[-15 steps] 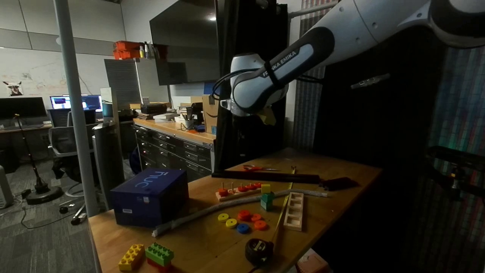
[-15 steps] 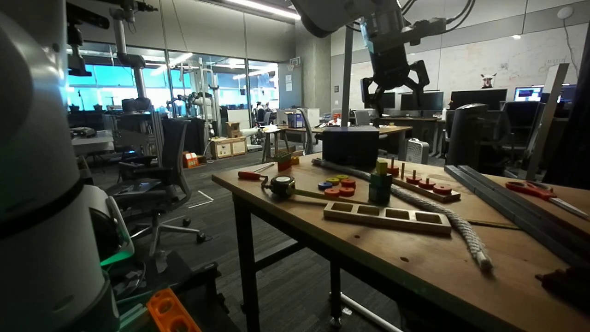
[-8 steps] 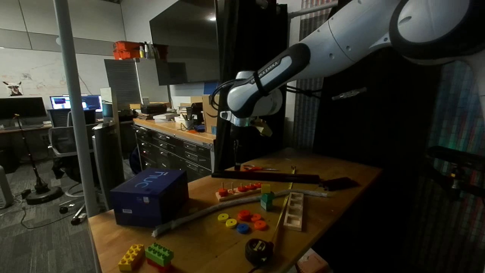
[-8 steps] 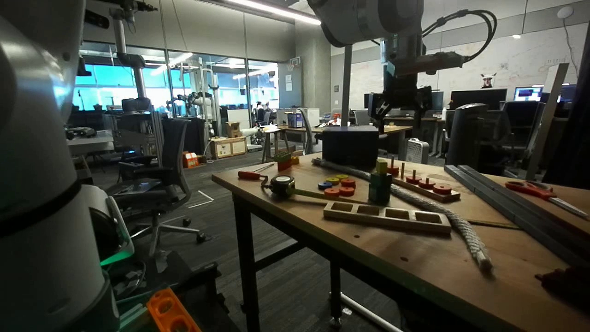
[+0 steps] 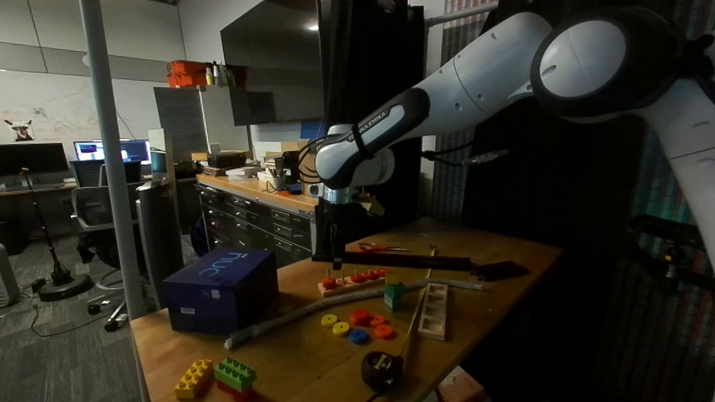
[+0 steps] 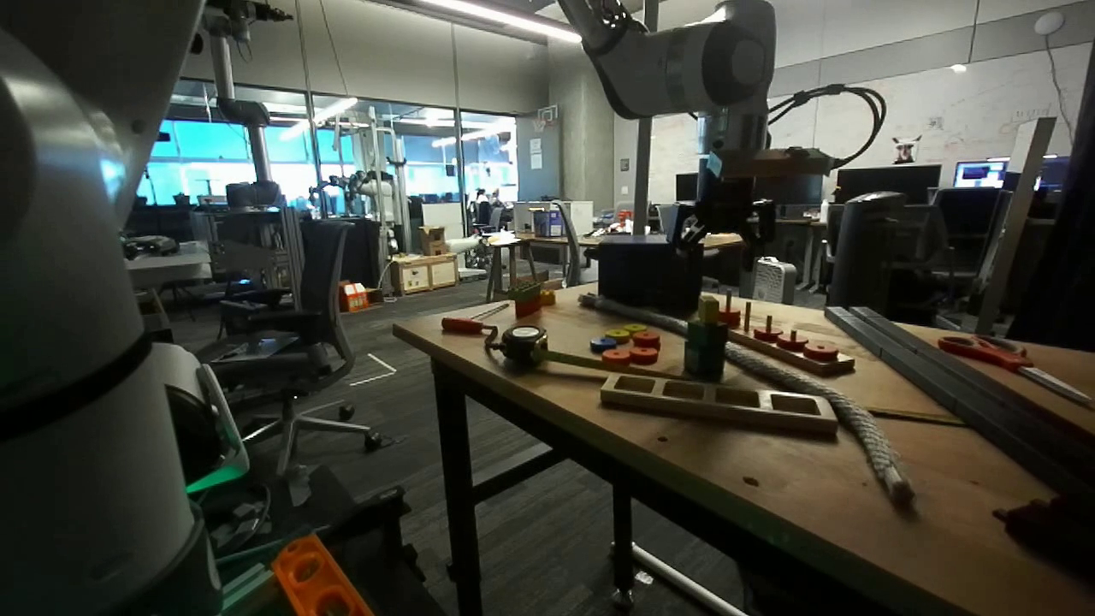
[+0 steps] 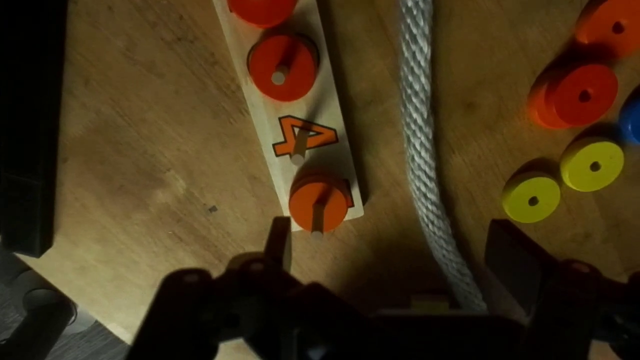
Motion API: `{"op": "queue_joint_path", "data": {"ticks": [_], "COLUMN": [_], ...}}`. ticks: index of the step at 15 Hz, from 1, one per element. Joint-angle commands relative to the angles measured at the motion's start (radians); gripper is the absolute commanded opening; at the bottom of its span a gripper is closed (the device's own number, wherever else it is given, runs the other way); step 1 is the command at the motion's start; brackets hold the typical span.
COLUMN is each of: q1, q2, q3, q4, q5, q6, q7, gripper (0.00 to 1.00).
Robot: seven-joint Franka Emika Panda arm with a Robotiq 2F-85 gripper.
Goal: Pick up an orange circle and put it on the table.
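An orange disc (image 7: 307, 202) sits on the end peg of a wooden peg board (image 7: 327, 107). Redder discs sit on its other pegs, and the peg by the figure 4 is bare. Loose orange-red discs (image 5: 384, 331) lie with yellow and blue ones on the wooden table (image 5: 301, 363), also seen in an exterior view (image 6: 644, 354). My gripper (image 7: 390, 235) is open and empty above the table. In the wrist view its left finger is beside the end orange disc and its right finger is near the yellow discs. In an exterior view it hangs above the peg board's end (image 5: 337, 265).
A grey rope (image 5: 313, 307) runs beside the peg board. Stacked green blocks (image 5: 393, 296), a wooden slot tray (image 5: 433, 312), a tape measure (image 5: 382, 369), a blue box (image 5: 220, 290), toy bricks (image 5: 234, 374), a dark bar (image 5: 402, 260) and scissors (image 6: 984, 349) lie around.
The gripper has come down towards the table and now hangs pointing down over the peg board's end. It stays open. The discs and other objects have not moved.
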Motion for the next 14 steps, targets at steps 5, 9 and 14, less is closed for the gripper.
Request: {"op": "queue_joint_path", "data": {"ticks": [5,9,14], "q1": [-0.011,0.001,0.012], "q2": [0.099,0.140,0.186], "q3": [0.008,0.004,0.004], "q4": [0.107,0.166,0.236], "q5": [0.011,-0.009,-0.022], "q6": [-0.085,-0.124,-0.160], "q7": [-0.012,-0.002,-0.004], "gripper": [1.00,1.00,1.00]}}
